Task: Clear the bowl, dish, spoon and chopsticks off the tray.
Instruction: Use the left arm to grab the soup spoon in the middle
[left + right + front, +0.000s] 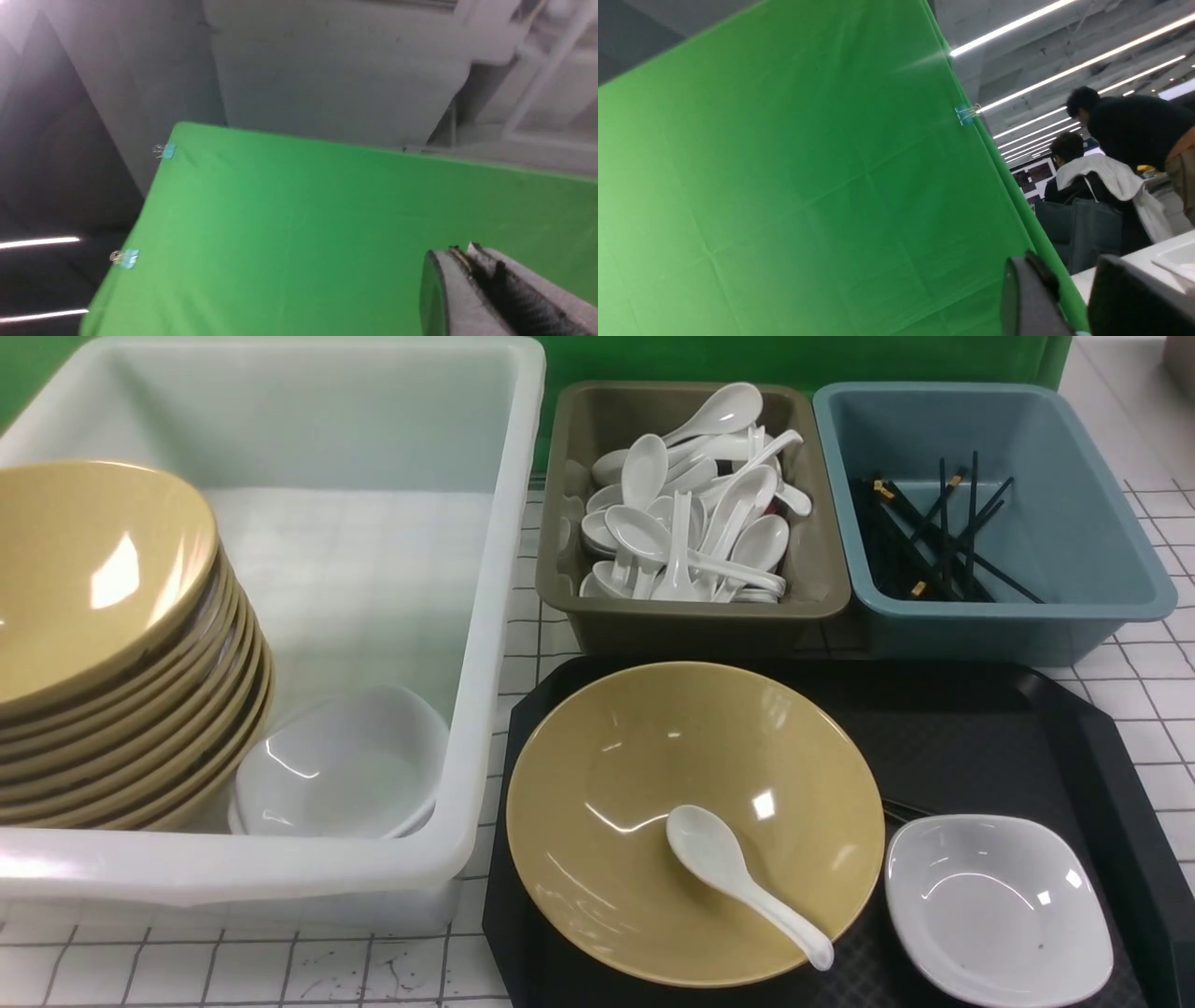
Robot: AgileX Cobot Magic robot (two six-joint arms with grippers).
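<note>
Left claw [460,249]: clenched, grey pads pressed flat together, raised before a green cloth backdrop [303,224].
Right claw [1071,268]: released, with a clear gap between its two dark fingers, gripping nothing.
Black rectangular plastic tray [980,728]: lower right of the front view, on the white tiled worktop [280,971].
Wide glossy mustard-yellow round bowl [635,756]: lower centre, upright on the tray's left part.
Glossy white soup spoon [738,877]: inside the bowl, scoop near its middle, handle running down-right over the rim.
Small glossy white rounded-square dish [997,907]: lower right corner, on the tray, just beside the bowl.
Thin black chopsticks [904,810]: only a short stretch shows on the tray between bowl and dish; the rest is hidden behind the bowl's rim.
White translucent plastic tub [504,523]: left half, holding a tilted stack of yellow bowls [93,616] and nested white dishes [345,765].
Olive plastic bin [691,625]: upper centre, heaped with white spoons [691,523].
Blue plastic bin [1074,476]: upper right, holding loose black sticks [943,541].
</note>
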